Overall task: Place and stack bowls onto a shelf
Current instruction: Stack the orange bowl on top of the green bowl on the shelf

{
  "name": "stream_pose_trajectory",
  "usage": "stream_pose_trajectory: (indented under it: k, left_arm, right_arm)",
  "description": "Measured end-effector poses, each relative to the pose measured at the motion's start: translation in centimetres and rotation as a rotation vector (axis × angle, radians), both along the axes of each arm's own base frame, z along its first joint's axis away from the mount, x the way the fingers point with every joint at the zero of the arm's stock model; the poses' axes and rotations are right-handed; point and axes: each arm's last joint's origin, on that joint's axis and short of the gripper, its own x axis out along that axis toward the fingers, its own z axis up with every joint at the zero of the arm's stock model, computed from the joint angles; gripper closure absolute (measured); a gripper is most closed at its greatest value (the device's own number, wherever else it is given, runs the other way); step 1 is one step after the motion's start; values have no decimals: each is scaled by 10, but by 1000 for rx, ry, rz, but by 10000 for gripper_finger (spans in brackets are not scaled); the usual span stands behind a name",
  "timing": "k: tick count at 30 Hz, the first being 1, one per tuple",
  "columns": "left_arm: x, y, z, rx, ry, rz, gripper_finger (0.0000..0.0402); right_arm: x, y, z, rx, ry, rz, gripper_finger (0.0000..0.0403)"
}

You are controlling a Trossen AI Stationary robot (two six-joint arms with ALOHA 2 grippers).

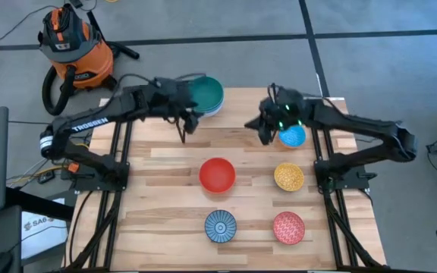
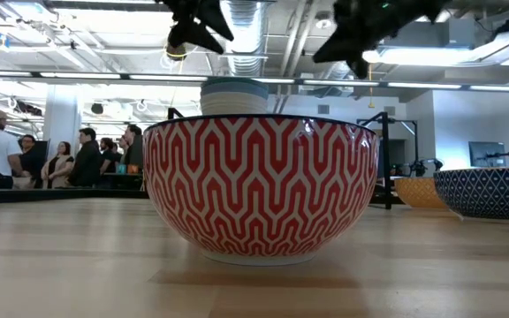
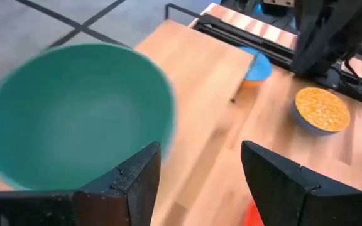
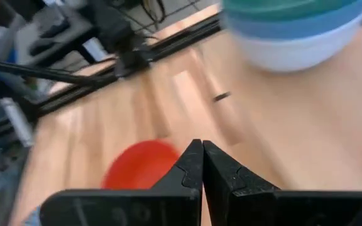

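A stack of bowls [image 1: 205, 95], teal on top over blue and white [image 4: 294, 31], stands on the left part of the shelf [image 1: 237, 110], a light-wood plank at the table's far side. My left gripper [image 1: 188, 125] hovers open just near of the stack, with nothing between its fingers [image 3: 200, 182]. My right gripper [image 1: 266, 130] is shut and empty above the shelf's right end, beside a blue bowl [image 1: 292, 136]. On the table stand a red bowl [image 1: 218, 174], a yellow bowl [image 1: 288, 177], a blue patterned bowl [image 1: 221, 225] and a pink-red bowl [image 1: 288, 227].
Black frame rails [image 1: 120, 174] [image 1: 332, 189] run along both sides of the table. An orange shop vacuum [image 1: 70, 45] stands on the floor beyond the far left corner. People stand in the room beyond the table [image 2: 69, 159]. Bare planks lie left of the red bowl.
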Motion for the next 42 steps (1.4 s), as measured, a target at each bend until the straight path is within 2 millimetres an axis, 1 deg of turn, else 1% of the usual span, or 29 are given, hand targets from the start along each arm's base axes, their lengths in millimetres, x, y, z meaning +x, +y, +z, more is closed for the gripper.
stream_pose_trajectory:
  k: [4,6,9,12,14,16,17,21,22,25,27,30,34,36,38,42]
  left_arm:
    - [10,-27,-3,-13,2,9,196]
    - [13,-38,-5,-32,7,16,196]
    - [20,-54,-9,-59,1,26,196]
    - [29,-70,-13,-81,-20,18,196]
    - [30,-80,-17,-91,-4,16,196]
    - [34,-89,-18,-98,-12,24,196]
    - [32,-93,-21,-101,12,33,196]
    - [30,-107,-33,-132,85,84,196]
    - [29,-109,-36,-141,99,90,196]
    - [29,-118,-44,-171,97,104,196]
    - [28,-122,-50,-172,115,119,196]
    - [28,-123,-59,-175,112,155,196]
    - [26,-123,-73,-210,138,187,196]
    - [26,-123,-77,-227,136,202,196]
    - [25,-123,-82,-256,137,223,196]
    - [23,-125,-87,-303,137,243,196]
  right_arm:
    - [-8,35,-5,43,-9,19,377]
    - [-8,50,-8,52,4,42,375]
    - [-4,70,-16,56,68,59,366]
    - [3,89,-27,85,135,76,350]
    - [8,100,-33,112,164,66,335]
    - [10,109,-39,149,193,26,319]
    - [12,112,-44,181,214,-12,310]
    - [24,113,-66,310,298,-130,276]
    - [31,114,-70,337,292,-148,268]
    - [44,112,-87,373,352,-195,249]
    - [57,109,-97,386,381,-206,243]
    - [74,101,-108,381,431,-241,240]
    - [89,90,-120,363,476,-270,239]
    - [91,86,-126,350,519,-275,239]
    - [97,82,-131,355,530,-277,240]
    - [99,78,-142,343,587,-252,250]
